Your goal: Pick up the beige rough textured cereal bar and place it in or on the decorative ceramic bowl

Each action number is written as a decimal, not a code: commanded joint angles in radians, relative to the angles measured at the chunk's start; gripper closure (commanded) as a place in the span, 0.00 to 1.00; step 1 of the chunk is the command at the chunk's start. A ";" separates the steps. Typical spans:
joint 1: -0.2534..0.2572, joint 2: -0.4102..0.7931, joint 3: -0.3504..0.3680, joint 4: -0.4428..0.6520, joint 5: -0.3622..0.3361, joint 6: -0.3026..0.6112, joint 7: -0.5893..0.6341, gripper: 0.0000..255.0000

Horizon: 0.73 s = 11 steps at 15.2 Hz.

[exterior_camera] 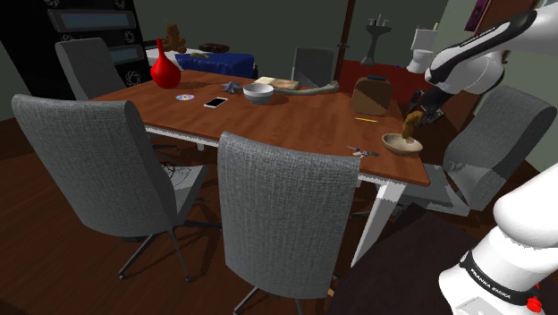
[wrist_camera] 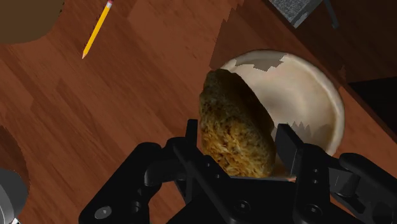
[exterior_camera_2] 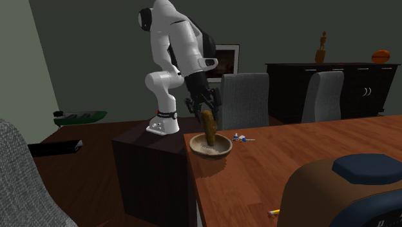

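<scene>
Black gripper [wrist_camera: 238, 140] is clenching the brown, rough cereal bar [wrist_camera: 235, 127] between both fingers, holding it upright over the beige ceramic bowl [wrist_camera: 318, 83]. Across the wooden table [exterior_camera: 295, 116], going from the shoulder view's left, a red vase [exterior_camera: 164, 70] is standing at the far left corner. A disc [exterior_camera: 184, 96] and a phone [exterior_camera: 215, 102] are lying just right of it. A pale bowl [exterior_camera: 258, 92] is sitting further right, its contents impossible to make out. A brown box [exterior_camera: 371, 96] is standing beyond a yellow pencil [exterior_camera: 364, 118]. At the right end, near the table's edge, the ceramic bowl is taking the bar's lower end inside its rim. Whether the bar is touching the bottom cannot be told.
</scene>
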 commanded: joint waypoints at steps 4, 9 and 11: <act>0.009 0.028 -0.012 -0.033 0.046 0.055 -0.050 1.00; 0.024 0.077 -0.020 -0.054 0.119 0.116 -0.114 1.00; 0.030 0.099 -0.022 -0.060 0.154 0.139 -0.144 1.00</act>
